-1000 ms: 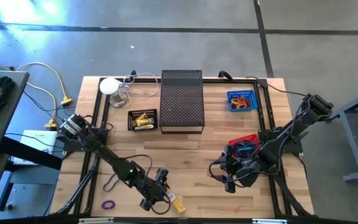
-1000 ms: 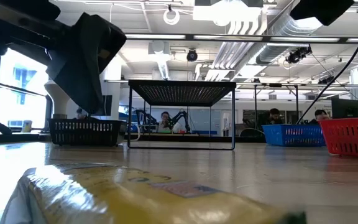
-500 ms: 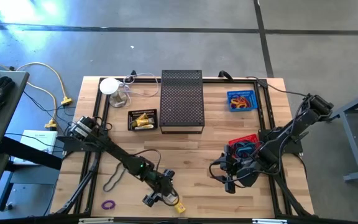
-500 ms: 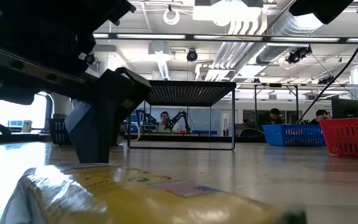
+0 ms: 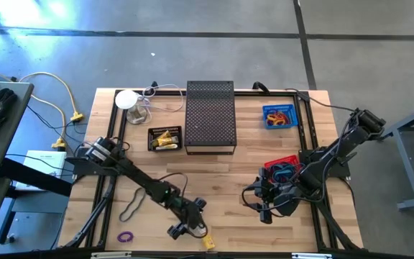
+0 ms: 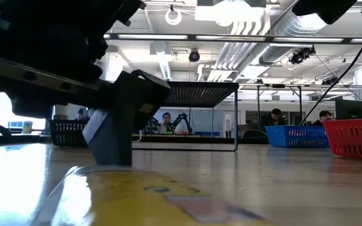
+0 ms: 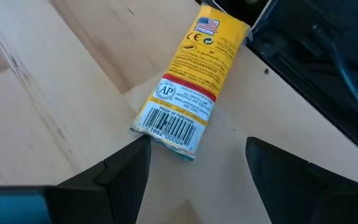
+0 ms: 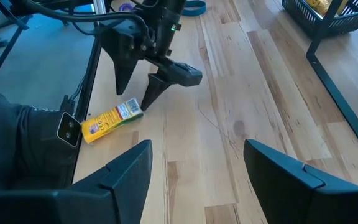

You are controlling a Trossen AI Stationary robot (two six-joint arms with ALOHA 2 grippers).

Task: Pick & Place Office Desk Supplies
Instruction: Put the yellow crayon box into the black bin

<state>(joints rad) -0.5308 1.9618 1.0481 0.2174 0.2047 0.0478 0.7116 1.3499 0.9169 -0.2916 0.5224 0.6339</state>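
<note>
A yellow printed pack (image 7: 188, 81) lies flat on the wood near the table's front edge (image 5: 207, 242). My left gripper (image 7: 197, 168) is open and low over the table, slanting down at the pack's barcode end; it also shows in the right wrist view (image 8: 134, 94). My right gripper (image 5: 264, 208) hangs open and holds nothing, in front of the red basket (image 5: 290, 160). A dark rubber-band loop (image 5: 130, 209) and a small purple one (image 5: 125, 236) lie on the table's left part. My left gripper has one fingertip (image 7: 140, 144) right at a corner of the pack's barcode end (image 7: 146, 127), coming slanting down from the table's left. I cannot tell whether it touches. The other finger (image 7: 272, 155) stands clear, beside the pack.
A black mesh stand (image 5: 210, 115) is at the middle back, with a black basket of yellow pieces (image 5: 165, 138) on its left. A blue basket with coloured bands (image 5: 279, 115) is at the back right. Bare wood lies between the two arms.
My left gripper has come down and toward the table's right, onto the pack's end, rolling a little and staying open. In the low view the pack now looks nearer and slightly turned. My right arm has kept still.
</note>
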